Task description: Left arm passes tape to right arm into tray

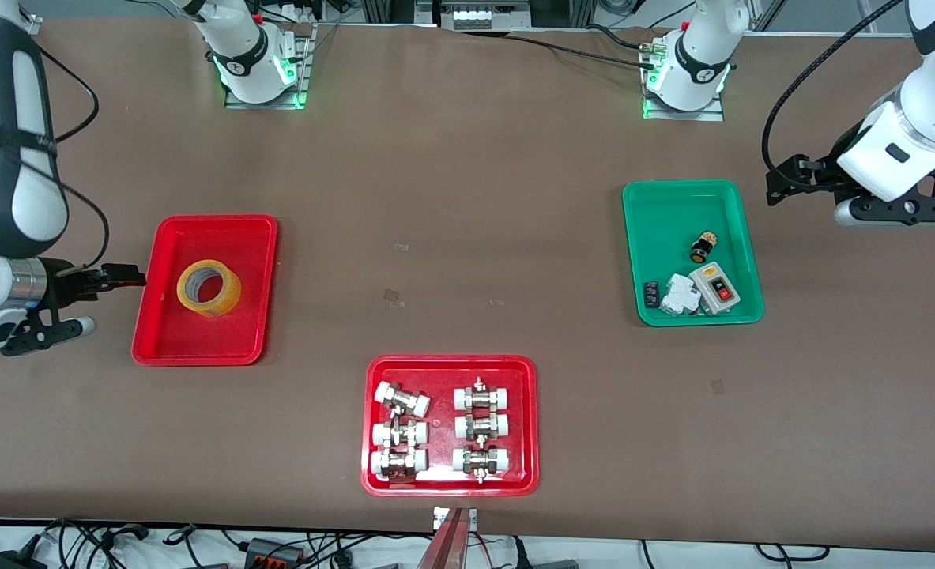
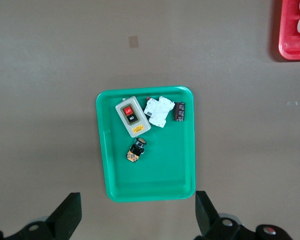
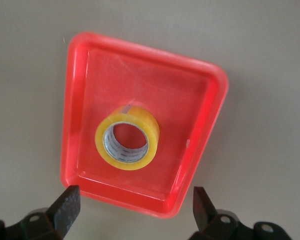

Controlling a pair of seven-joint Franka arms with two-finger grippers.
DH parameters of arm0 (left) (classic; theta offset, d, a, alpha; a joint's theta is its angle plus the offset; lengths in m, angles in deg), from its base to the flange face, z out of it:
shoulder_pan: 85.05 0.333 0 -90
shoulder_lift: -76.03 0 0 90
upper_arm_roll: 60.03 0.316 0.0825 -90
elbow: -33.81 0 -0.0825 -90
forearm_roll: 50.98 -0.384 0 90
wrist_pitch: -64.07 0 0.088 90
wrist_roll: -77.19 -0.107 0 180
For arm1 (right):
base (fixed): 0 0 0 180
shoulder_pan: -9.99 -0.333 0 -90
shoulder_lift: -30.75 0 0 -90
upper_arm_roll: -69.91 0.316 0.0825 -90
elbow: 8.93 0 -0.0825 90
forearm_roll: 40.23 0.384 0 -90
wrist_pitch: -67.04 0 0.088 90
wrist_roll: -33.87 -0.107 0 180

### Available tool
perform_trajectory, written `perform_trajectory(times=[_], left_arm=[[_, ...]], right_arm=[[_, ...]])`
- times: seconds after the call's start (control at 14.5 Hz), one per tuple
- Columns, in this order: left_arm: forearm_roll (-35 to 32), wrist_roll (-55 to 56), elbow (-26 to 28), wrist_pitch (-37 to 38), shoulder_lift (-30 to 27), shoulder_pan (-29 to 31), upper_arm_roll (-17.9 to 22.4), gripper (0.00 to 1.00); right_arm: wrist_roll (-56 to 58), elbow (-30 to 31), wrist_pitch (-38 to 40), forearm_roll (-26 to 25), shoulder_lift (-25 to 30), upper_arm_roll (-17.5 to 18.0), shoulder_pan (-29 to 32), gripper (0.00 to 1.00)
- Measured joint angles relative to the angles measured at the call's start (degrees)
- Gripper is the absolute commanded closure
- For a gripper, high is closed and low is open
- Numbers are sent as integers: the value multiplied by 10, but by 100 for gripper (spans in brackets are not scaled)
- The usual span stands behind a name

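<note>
Red tray [image 1: 168, 345] near the right arm's edge of the table, tape [image 1: 209, 288] already lying flat inside, delivery apparently done. Right gripper [image 3: 134, 210] just off its rim, fingers wide, empty. Squarer red tray [image 1: 526, 431] with fittings [image 1: 401, 399] by the front edge. Green tray [image 2: 104, 150] under the left gripper [image 2: 138, 215], fingers wide, waiting.

Yellowish translucent tape [image 1: 209, 288] with white core, plain red tray [image 1: 168, 336], green tray [image 1: 665, 203], brown table [image 1: 467, 197]

High front view; wrist views downward.
</note>
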Motion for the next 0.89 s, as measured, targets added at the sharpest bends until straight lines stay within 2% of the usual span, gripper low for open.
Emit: perform_trajectory(times=[0.21, 0.48, 0.89], left_arm=[[0, 0, 5, 0, -8, 0, 0, 0], [0, 0, 6, 0, -9, 1, 1, 0], [0, 0, 7, 0, -9, 10, 4, 0]], right_arm=[[-99, -43, 45, -5, 22, 1, -20, 0], [-161, -91, 98, -5, 34, 1, -27, 0], [-175, -152, 92, -5, 38, 3, -30, 0]])
